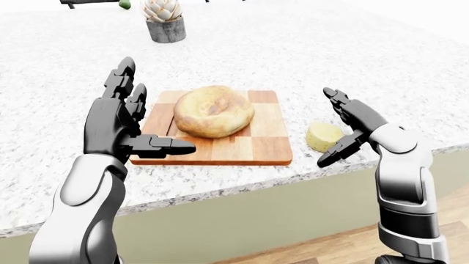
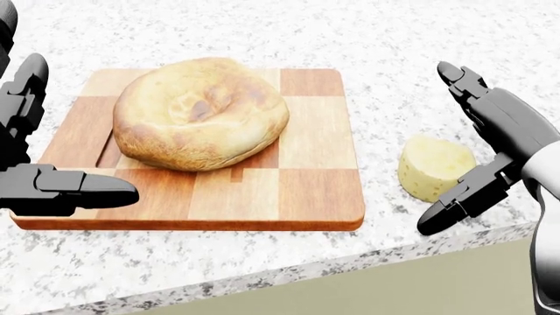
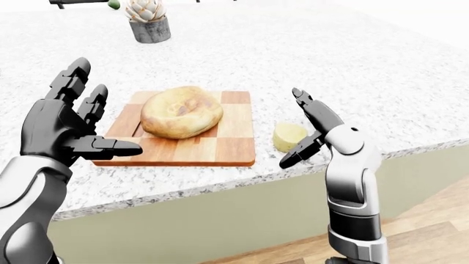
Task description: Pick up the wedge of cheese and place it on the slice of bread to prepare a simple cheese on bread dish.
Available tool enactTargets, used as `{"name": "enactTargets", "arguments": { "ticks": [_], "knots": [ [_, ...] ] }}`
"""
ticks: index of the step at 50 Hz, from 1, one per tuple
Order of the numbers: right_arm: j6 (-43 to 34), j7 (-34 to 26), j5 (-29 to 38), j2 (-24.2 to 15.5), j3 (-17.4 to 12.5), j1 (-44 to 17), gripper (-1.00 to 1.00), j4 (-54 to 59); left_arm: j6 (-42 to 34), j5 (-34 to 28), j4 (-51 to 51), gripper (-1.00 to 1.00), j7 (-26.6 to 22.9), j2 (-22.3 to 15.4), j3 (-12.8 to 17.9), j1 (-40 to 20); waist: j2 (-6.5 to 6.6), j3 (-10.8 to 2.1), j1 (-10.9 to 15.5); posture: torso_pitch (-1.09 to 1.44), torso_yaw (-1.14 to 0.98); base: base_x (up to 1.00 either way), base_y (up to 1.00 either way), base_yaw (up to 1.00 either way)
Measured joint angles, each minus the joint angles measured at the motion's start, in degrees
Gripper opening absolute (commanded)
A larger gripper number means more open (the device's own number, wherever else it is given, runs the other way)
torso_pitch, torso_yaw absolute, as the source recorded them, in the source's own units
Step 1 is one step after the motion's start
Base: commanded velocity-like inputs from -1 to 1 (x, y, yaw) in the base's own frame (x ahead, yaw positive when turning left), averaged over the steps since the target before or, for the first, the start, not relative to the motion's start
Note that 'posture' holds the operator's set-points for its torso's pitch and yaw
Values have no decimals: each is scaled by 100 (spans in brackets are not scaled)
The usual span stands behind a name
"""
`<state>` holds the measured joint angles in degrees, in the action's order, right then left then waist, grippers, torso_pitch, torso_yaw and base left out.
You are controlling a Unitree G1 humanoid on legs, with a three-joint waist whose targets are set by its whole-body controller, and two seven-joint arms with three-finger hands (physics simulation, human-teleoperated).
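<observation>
Nothing of the task is done yet, to judge from how things lie: the cheese has not been lifted and the bread is bare.

Nearest the robot, at the bench (image 2: 262, 275) edge, are its two hands. The right hand (image 2: 490, 141) stands with its fingers (image 2: 459, 79) spread wide, thumb low toward the bench edge and the other fingers reaching up past the far side of the wedge of cheese (image 2: 433, 167). The hand brackets the cheese from the right; in the head view the thumb seems just beside or touching its lower corner, but no finger closes round it. The left hand (image 1: 121, 124) is likewise spread open and holds nothing, its thumb pointing over the near left corner of the cutting board (image 2: 315, 190).

The cheese sits on the bench itself, just right of the board and apart from it. The bread (image 2: 199, 111), a round loaf more than a slice, rests on the upper left part of the board.

What is left: close the right fingers on the cheese, lift it, carry it left over the board and set it on the bread.

Farther off, near the top of the left-eye view, a potted plant (image 1: 164, 21) stands on the bench.

Count: one wedge of cheese, one bread, one cutting board, one potted plant, two hands.
</observation>
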<state>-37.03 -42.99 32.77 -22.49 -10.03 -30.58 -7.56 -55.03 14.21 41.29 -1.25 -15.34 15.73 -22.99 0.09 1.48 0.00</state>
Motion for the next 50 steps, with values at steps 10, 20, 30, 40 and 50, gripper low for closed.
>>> {"name": "enactTargets", "arguments": {
  "ticks": [10,20,30,40,50],
  "knots": [
    [126,-191,52,-24,-82,148,38,-129,-6,10,21,100,-15,-29,60,21,-45,-34,-16,0,0,0,0,0],
    [459,194,305,-65,-185,141,-8,-34,28,5,17,100,-12,-24,33,44,-62,-47,16,0,0,0,0,0],
    [284,34,531,-64,-130,5,-55,-196,44,-14,10,100,-34,-17,39,60,-56,-45,12,0,0,0,0,0],
    [-278,-647,741,-154,141,-621,-100,-219,11,40,26,100,-48,-55,129,47,28,34,-23,0,0,0,0,0],
    [-613,-1154,1152,-100,467,-2026,-100,2,-66,227,93,100,10,-168,292,-2,85,79,-54,0,0,0,0,0]
  ]
}}
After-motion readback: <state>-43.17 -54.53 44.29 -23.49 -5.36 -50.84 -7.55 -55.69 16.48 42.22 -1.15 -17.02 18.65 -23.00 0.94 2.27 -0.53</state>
